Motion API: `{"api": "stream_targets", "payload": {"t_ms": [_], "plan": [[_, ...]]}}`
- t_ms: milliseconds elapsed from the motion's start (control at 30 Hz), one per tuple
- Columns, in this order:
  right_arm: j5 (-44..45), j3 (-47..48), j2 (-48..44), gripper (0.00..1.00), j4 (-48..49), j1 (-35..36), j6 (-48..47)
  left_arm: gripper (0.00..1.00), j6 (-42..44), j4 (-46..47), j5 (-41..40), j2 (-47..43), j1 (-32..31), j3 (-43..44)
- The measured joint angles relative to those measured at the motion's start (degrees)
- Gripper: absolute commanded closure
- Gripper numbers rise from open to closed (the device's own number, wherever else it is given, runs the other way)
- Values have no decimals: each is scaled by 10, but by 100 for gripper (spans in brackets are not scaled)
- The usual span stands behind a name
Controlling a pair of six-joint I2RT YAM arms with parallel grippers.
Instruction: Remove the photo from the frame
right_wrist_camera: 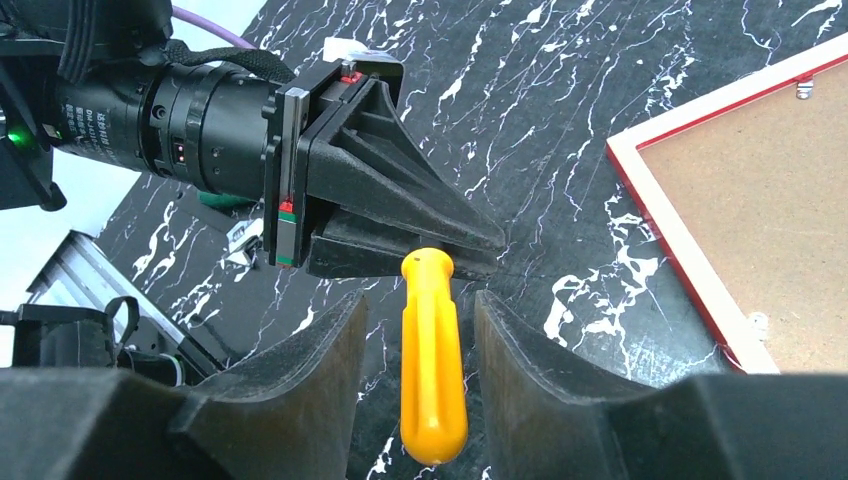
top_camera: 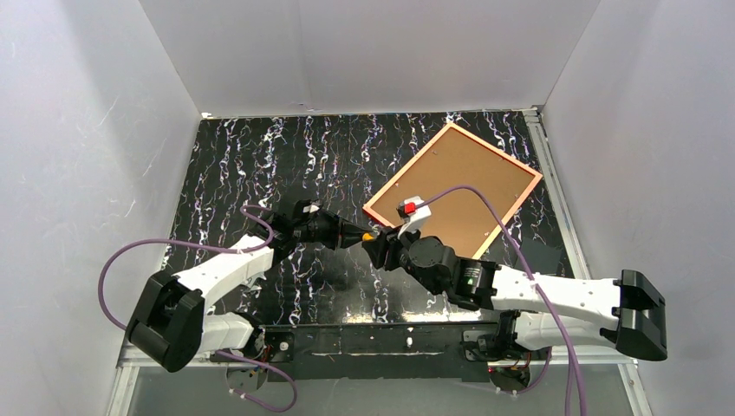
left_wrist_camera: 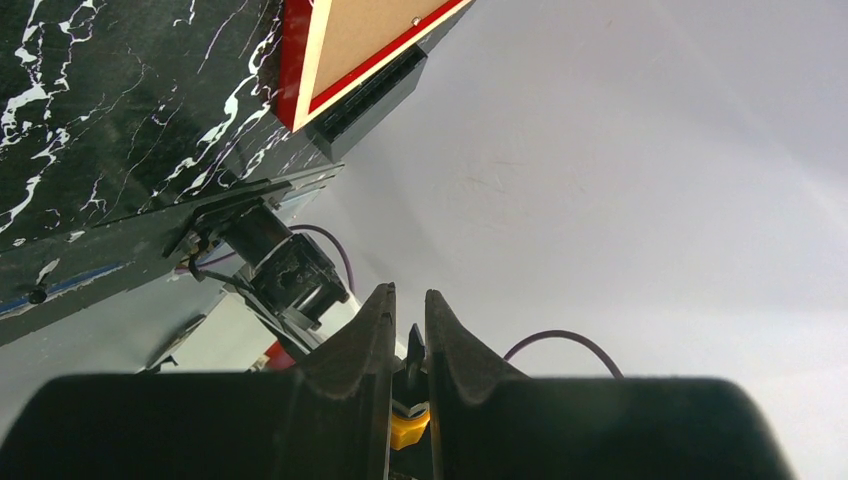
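Note:
The frame lies face down at the back right, its orange back rim around the brown backing board. The photo is hidden under that board. My left gripper is shut on the dark shaft of a yellow-handled screwdriver, above the table's middle. My right gripper stands open around the yellow handle, with a gap on each side of it. In the right wrist view the frame's red edge runs to the right of the jaws. The left wrist view catches one frame corner.
White walls close in the black marbled table on the left, back and right. Small metal tabs sit on the backing board near the rim. Purple cables loop off both arms. The arms' mounting rail runs along the near edge.

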Motion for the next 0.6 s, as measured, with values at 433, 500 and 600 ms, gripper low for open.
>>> {"api": "stream_targets", "payload": {"t_ms": [433, 500, 600], "plan": [[-13, 9, 20, 99, -3, -10, 9, 100, 0, -2, -3, -4, -4, 0], [-13, 13, 21, 99, -11, -11, 12, 67, 5, -7, -8, -8, -4, 1], [-1, 23, 19, 99, -37, -9, 27, 17, 46, -57, -15, -23, -4, 17]]}}
